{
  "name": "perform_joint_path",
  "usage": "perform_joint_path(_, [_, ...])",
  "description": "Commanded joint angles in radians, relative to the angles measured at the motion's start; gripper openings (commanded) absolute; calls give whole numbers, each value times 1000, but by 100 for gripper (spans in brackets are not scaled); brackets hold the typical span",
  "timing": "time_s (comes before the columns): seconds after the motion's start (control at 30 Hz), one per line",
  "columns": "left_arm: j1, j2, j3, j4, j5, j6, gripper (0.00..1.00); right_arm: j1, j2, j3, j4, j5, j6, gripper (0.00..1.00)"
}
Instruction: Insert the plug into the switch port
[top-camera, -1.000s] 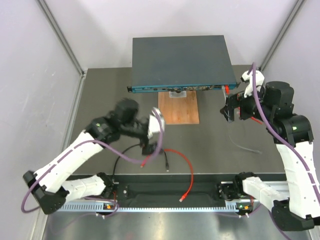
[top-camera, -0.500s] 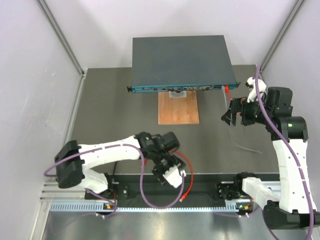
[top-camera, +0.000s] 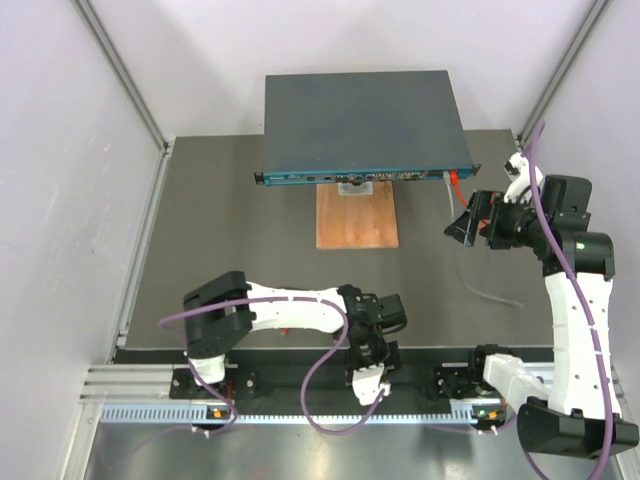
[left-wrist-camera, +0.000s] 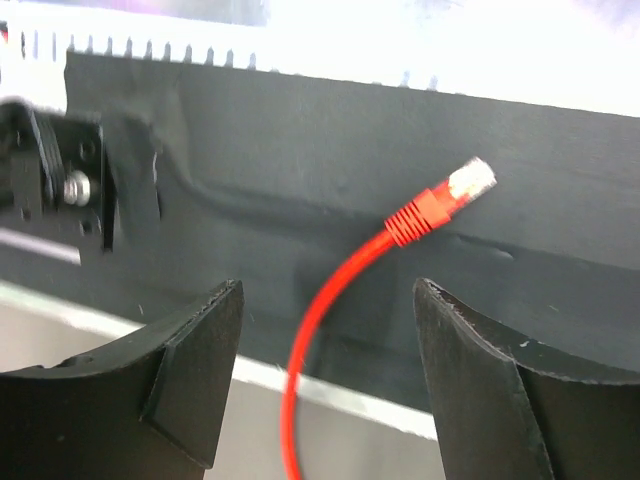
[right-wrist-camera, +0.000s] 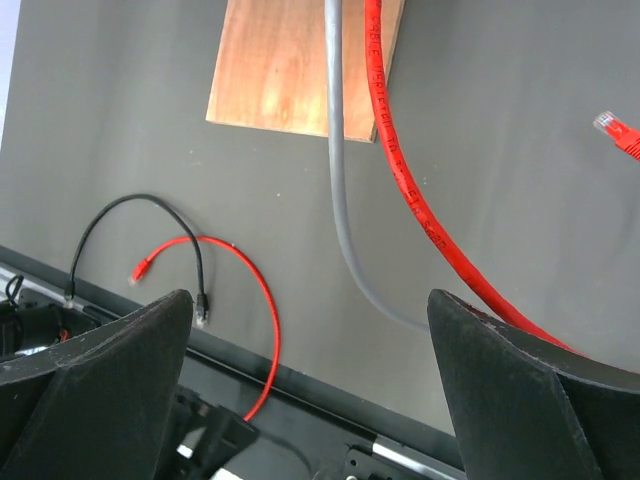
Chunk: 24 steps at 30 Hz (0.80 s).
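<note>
1. At the near edge, the left gripper (left-wrist-camera: 328, 300) hovers with its fingers spread and empty. The red cable (left-wrist-camera: 322, 325) passes between them, clear of both.
2. The cable's plug (left-wrist-camera: 468, 182) lies on the black rail (left-wrist-camera: 300, 150) just beyond the fingertips.
3. To the far right, the right gripper (right-wrist-camera: 308, 300) is spread wide and holds nothing.
4. The wooden board (top-camera: 357, 215) lies just in front of the switch (top-camera: 360, 115), which sits at the far middle with its teal port face towards the arms.
</note>
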Motion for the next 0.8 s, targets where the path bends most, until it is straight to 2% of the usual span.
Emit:
perform_joint_path(0.0, [-24, 45, 41, 0, 28, 142, 73, -17, -16, 15, 34, -27, 11, 100])
perform_joint_path(0.17, [-33, 132, 70, -37, -19, 208, 70, -22, -24, 13, 27, -34, 6, 100])
perform_joint_path(0.3, [-31, 163, 92, -91, -47, 237, 50, -23, -28, 21, 17, -34, -3, 100])
perform_joint_path(0.5, [-24, 164, 109, -173, -84, 270, 27, -28, -30, 21, 11, -34, -17, 100])
perform_joint_path(0.57, [-7, 152, 112, -187, -87, 269, 15, -28, -28, 28, 11, -34, -20, 100])
perform_joint_path(0.7, [50, 91, 115, -186, -71, 240, 9, -30, -28, 44, 16, -37, -20, 100])
perform_joint_path(0.77, [94, 37, 139, -184, -35, 179, 7, -30, -25, 61, 17, -41, -21, 100])
